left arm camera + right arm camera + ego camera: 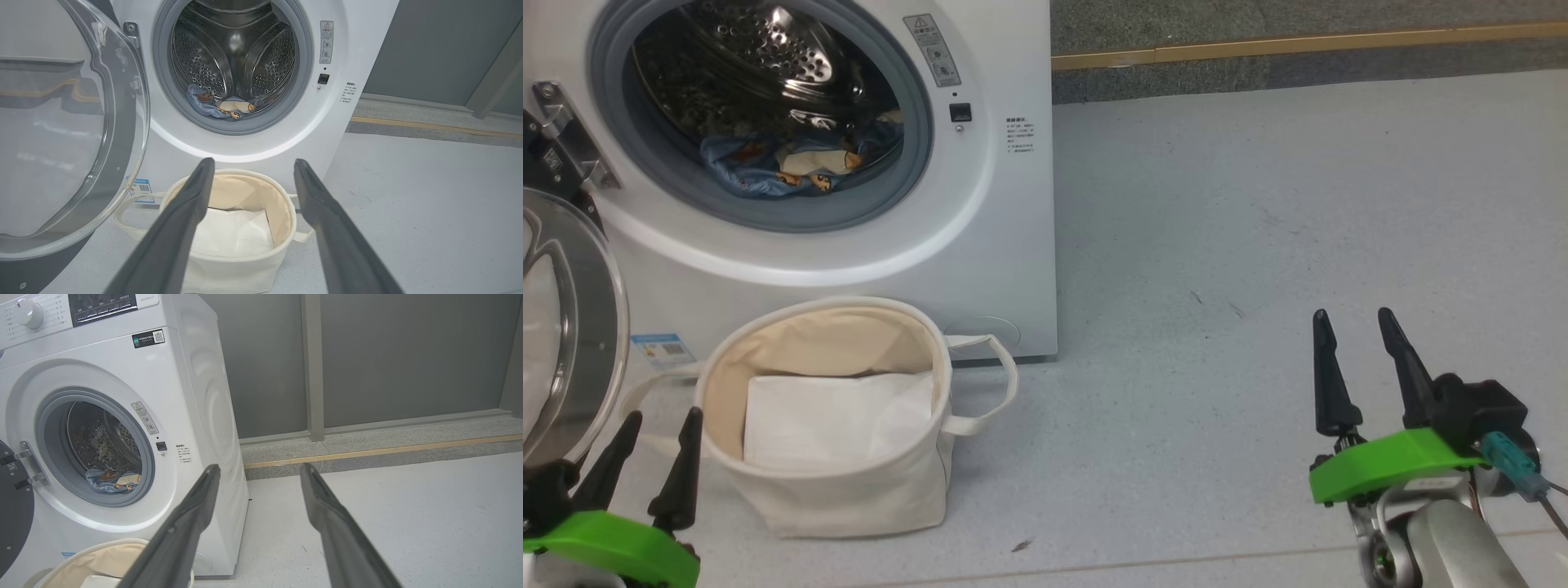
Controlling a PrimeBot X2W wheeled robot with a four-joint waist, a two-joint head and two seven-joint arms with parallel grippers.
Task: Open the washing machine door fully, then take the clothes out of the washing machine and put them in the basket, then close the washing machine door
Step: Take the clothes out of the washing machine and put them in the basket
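**While the washing machine door (53, 134) stands open, the clothes (776, 167) lie in the drum (768, 49)**

As the washing machine (980, 245) is seen from the front, its door is swung well out on its hinge, on the side of the machine toward the robot's left, and the round opening is exposed. The clothes are bunched at the bottom of the drum, just behind the lower lip of the grey gasket (915, 147): a light blue garment with orange prints, with a cream piece lying against it.

The basket (849, 498) stands upright on the floor (1217, 245) close before the machine's front panel, below the opening. Whether it touches the panel cannot be told. A flat white folded pad (837, 425) lies inside it.

The left gripper (663, 415) sits in front of the machine, below the open door and just beside the basket's wall. Its jaws are spread wide and hold nothing.

The right gripper (1352, 314) is well apart from the machine, over bare floor beyond its right-hand corner. Its jaws are likewise spread wide and hold nothing.
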